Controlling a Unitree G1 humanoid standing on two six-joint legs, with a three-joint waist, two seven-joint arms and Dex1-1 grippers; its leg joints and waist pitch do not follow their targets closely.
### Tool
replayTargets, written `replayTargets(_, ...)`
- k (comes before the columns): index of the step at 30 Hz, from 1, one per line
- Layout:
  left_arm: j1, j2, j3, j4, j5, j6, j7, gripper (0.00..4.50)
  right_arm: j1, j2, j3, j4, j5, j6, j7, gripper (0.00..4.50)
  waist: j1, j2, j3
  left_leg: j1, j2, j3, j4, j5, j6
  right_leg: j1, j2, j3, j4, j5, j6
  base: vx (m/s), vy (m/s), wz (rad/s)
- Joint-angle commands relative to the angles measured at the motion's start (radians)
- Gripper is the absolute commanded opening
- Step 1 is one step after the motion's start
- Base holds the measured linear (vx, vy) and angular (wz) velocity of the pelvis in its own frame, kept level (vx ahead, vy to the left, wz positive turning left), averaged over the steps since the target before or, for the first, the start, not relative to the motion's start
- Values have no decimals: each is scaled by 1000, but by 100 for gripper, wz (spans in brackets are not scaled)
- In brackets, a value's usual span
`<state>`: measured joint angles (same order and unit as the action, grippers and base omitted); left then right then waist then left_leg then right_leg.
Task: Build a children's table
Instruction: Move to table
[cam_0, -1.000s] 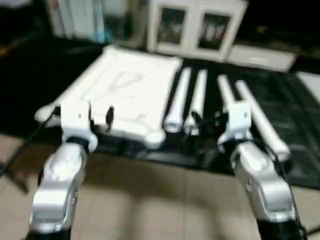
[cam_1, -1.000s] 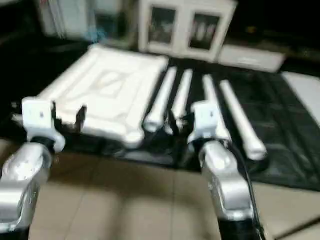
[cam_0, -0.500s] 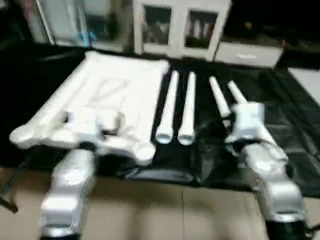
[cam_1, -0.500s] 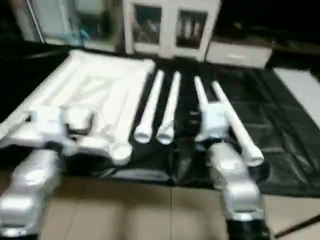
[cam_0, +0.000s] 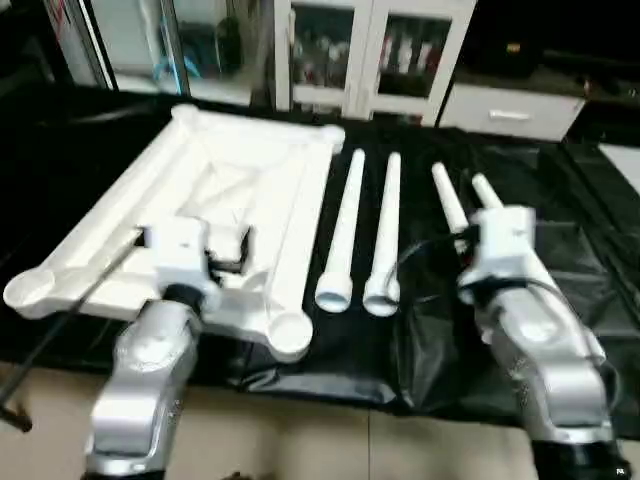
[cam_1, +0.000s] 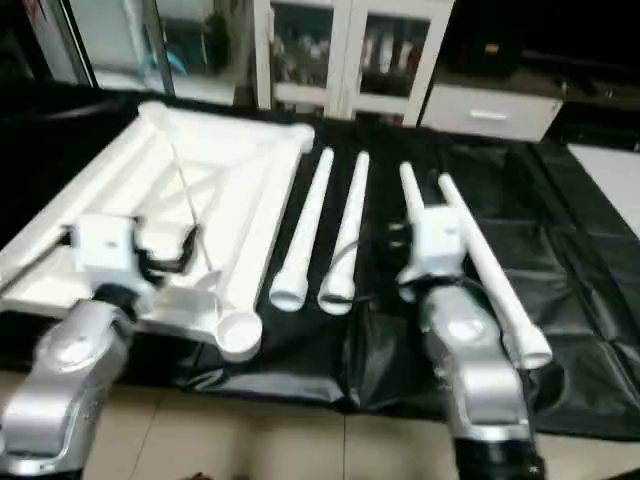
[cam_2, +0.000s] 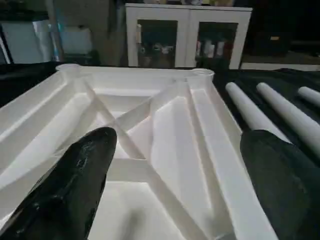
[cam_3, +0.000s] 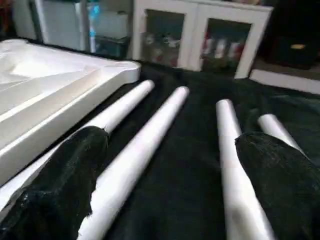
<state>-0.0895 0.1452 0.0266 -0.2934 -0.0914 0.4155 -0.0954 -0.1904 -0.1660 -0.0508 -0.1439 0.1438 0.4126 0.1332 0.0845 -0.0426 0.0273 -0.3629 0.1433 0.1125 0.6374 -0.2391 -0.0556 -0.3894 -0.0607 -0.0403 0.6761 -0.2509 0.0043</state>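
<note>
The children's table top (cam_0: 230, 190) lies upside down on the left of the black-covered work table, ribbed X-braced underside up, with a round socket (cam_0: 289, 331) at its near corner. To its right, several white tapered legs (cam_0: 343, 235) lie side by side. My left gripper (cam_2: 177, 137) hangs open over the top's near part, nothing between its fingers (cam_2: 85, 165). My right gripper (cam_3: 172, 137) stands open just above the legs, between the second leg (cam_3: 145, 150) and the third leg (cam_3: 230, 165), holding nothing.
A white cabinet (cam_0: 370, 50) with glass doors stands behind the table, a low white drawer unit (cam_0: 510, 105) beside it. The black cover (cam_0: 570, 260) stretches to the right of the legs. Tiled floor (cam_0: 300, 440) lies in front. A black cable (cam_0: 60, 320) crosses the near-left corner.
The camera has tilted. Both arms have reached forward from the table's front edge: the left now over the top, the right over the legs. Both grippers stay open.
</note>
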Motion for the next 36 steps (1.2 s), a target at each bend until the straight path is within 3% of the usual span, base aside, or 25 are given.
replayTargets(1,-7,7,13,2,8,-1,-3,445,-2,6,13,-11,-5,13,0,450,0,15,-53,-5,50,-7,-60,238,49,60,-56,46,-60,415,-146,0,0,0)
replayTargets(2,-8,6,14,2,8,-2,-5,445,-1,5,15,-12,-2,14,0,450,-1,18,-53,-2,52,-7,-62,228,37,60,-56,44,-62,403,-158,0,0,0)
replayTargets(6,-10,6,14,0,1,-5,-18,445,5,6,14,-14,-10,13,-9,450,-6,30,-32,17,71,-2,-98,-126,-36,52,-63,40,-100,49,-183,0,0,0)
replayTargets(9,-13,8,10,1,-6,-5,-19,445,5,7,9,-12,-12,11,-11,450,-12,27,-16,22,70,3,-114,-328,-61,37,-66,46,-129,-237,-130,-80,34,2)
replayTargets(10,-13,9,11,1,-13,-3,-23,445,6,9,8,-13,-8,12,-9,450,-13,33,-15,23,69,1,-116,-362,-69,33,-70,48,-136,-298,-110,-61,21,-1)
replayTargets(11,-13,9,11,1,-14,-3,-24,445,6,10,8,-13,-7,13,-9,450,-14,29,-16,22,69,1,-116,-363,-70,32,-71,49,-140,-316,-93,-51,12,-2)
replayTargets(15,-21,11,27,10,-6,-12,-18,445,14,11,8,-14,-11,13,-19,450,-17,38,-20,14,67,1,-116,-324,-66,32,-70,51,-138,-273,-89,0,0,0)
replayTargets(16,-22,11,29,11,-4,-15,-16,445,15,11,8,-14,-13,12,-21,450,-19,35,-21,12,67,2,-114,-307,-63,33,-70,51,-138,-254,-93,0,0,0)
replayTargets(17,-26,12,32,15,-6,-12,-18,445,17,12,8,-15,-12,12,-21,450,-24,47,-25,46,72,31,-94,-304,-101,0,-49,72,-155,-269,-75,0,0,0)
replayTargets(18,-34,16,33,25,-11,-8,-24,445,20,14,6,-18,-10,11,-23,450,-27,43,-21,85,64,54,-92,-423,-135,-18,-8,63,-157,-374,-63,0,0,0)
replayTargets(20,-41,18,32,30,-13,-7,-27,445,21,15,4,-19,-10,11,-25,450,-33,39,-12,118,67,58,-97,-520,-122,-32,13,51,-163,-439,-62,21,4,-37)
replayTargets(21,-48,18,30,33,-13,-9,-29,445,22,15,1,-18,-12,11,-30,450,-42,45,-12,148,73,54,-109,-586,-93,-33,17,38,-162,-442,-76,39,11,-45)
replayTargets(23,-53,17,28,36,-13,-11,-29,445,22,16,-1,-18,-12,12,-32,450,-56,46,-7,158,89,44,-137,-633,-56,-15,6,20,-146,-416,-108,57,28,-65)
replayTargets(24,-55,17,27,38,-13,-13,-30,445,22,16,-1,-18,-11,12,-33,450,-62,45,-5,128,79,40,-144,-624,-29,17,-14,16,-147,-411,-120,63,34,-71)
replayTargets(25,-56,15,26,40,-12,-14,-31,445,21,16,0,-18,-12,11,-33,450,-61,23,-11,58,50,36,-136,-529,9,81,-48,23,-159,-443,-111,89,36,-67)
replayTargets(26,-60,14,25,42,-11,-14,-31,445,20,15,0,-17,-12,11,-34,450,-52,37,-22,44,38,41,-133,-448,20,107,-65,43,-171,-487,-102,109,19,-44)
replayTargets(27,-64,11,22,46,-10,-17,-31,445,17,13,1,-16,-13,10,-35,450,-52,28,-35,12,19,35,-108,-269,56,146,-82,62,-181,-521,-94,109,19,-44)
replayTargets(28,-65,9,22,49,-10,-19,-31,445,16,11,2,-16,-14,10,-34,450,-48,32,-41,12,14,35,-97,-202,70,151,-87,67,-183,-503,-111,115,8,-12)
replayTargets(29,-67,7,22,50,-9,-19,-31,445,14,10,2,-15,-15,10,-33,450,-53,24,-47,16,4,32,-86,-112,102,153,-74,70,-177,-407,-171,123,9,6)
replayTargets(31,-70,5,23,52,-9,-20,-29,445,11,7,4,-14,-15,10,-30,450,-59,35,-52,51,3,31,-93,5,161,136,-38,47,-146,-139,-317,132,11,9)
replayTargets(32,-70,4,23,53,-8,-21,-27,445,9,4,7,-14,-16,10,-26,450,-61,35,-54,59,2,29,-92,40,182,133,-30,42,-133,-61,-343,148,26,12)
replayTargets(33,-66,2,24,52,-7,-23,-23,445,6,-1,18,-16,-13,9,-11,450,-62,41,-61,71,1,20,-90,135,238,130,-18,29,-109,63,-369,148,26,12)
replayTargets(34,-66,2,24,52,-7,-23,-23,445,6,-1,18,-16,-13,9,-11,450,-67,46,-63,110,10,3,-88,237,309,96,-6,9,-86,129,-365,170,17,10)
replayTargets(35,-62,1,24,49,-6,-24,-21,445,4,-6,25,-18,-14,9,-2,450,-75,49,-64,164,22,-24,-79,334,381,49,-1,-7,-61,147,-337,202,-11,14)
replayTargets(36,-59,0,24,45,-4,-25,-18,445,3,-11,32,-21,-14,10,9,450,-84,33,-64,184,30,-38,-72,373,415,30,-3,-9,-53,150,-307,202,-11,14)
